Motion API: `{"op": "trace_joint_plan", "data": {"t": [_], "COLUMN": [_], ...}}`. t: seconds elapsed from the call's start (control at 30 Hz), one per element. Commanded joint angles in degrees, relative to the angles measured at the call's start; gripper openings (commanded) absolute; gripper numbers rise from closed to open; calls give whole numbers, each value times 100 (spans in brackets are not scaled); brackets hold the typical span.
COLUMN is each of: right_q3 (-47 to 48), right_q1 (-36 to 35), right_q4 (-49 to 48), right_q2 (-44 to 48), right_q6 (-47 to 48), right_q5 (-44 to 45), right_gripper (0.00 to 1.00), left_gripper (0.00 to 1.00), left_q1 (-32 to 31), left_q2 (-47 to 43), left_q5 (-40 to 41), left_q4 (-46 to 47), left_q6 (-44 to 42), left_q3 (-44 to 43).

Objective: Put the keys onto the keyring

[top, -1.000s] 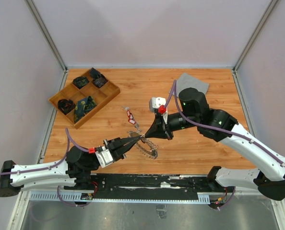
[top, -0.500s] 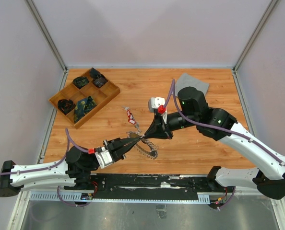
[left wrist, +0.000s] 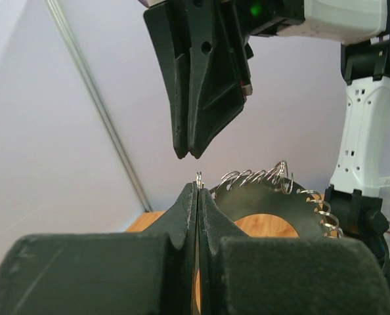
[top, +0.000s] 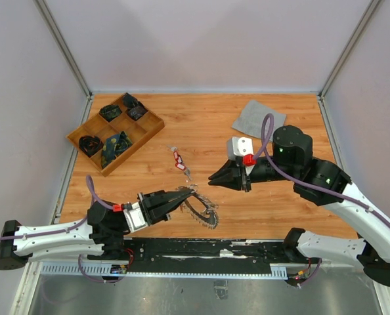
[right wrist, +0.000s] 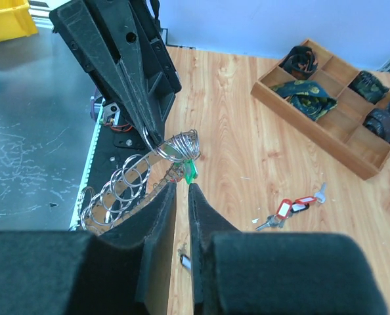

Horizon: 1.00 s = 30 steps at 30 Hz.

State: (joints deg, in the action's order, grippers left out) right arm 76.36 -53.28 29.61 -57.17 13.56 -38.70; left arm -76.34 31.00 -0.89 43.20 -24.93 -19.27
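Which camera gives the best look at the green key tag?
Right wrist view: the green tag shows close up beside the loops of the keyring. Top view shows the keyring, but the tag is too small to tell; left wrist view doesn't show it.

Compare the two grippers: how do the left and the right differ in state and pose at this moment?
The left gripper has its jaws shut on the rim of the keyring, while the right gripper has its jaws slightly parted and holds nothing. The left gripper holds the keyring up at a tilt; the right gripper hangs apart from it. Both are black and tapered, and they point tip towards tip over the wooden table.
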Motion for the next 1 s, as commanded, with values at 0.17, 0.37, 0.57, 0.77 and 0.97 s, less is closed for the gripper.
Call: {"op": "trace_joint_plan", "data": {"t": [0.17,0.37,0.57,0.77,0.97], "right_q3": [-55,1,210,341,389], "right_q1": [-70,-69,-69,-70,-69], "right_q4": [6,-205,-428,-337,-345], "right_q2": [70,150,-147,-462,-567], "right_q6": [148,230,195,216,221], "right_q5": [488,137,-869,-1394,-1593], "right_gripper": [22,23,14,6,2], "left_gripper": [1,1,1,1,1], "left_q1": [-42,-41,-42,-40,-42], "left_q2": [-36,-49,69,125,91], "left_q5": [491,409,84,-50,-56], "left_q4": [789,1217,1425,1507,1478], "left_q6": [488,774,989,1039,1025], "left_q3": [13,152,143,128,117]}}
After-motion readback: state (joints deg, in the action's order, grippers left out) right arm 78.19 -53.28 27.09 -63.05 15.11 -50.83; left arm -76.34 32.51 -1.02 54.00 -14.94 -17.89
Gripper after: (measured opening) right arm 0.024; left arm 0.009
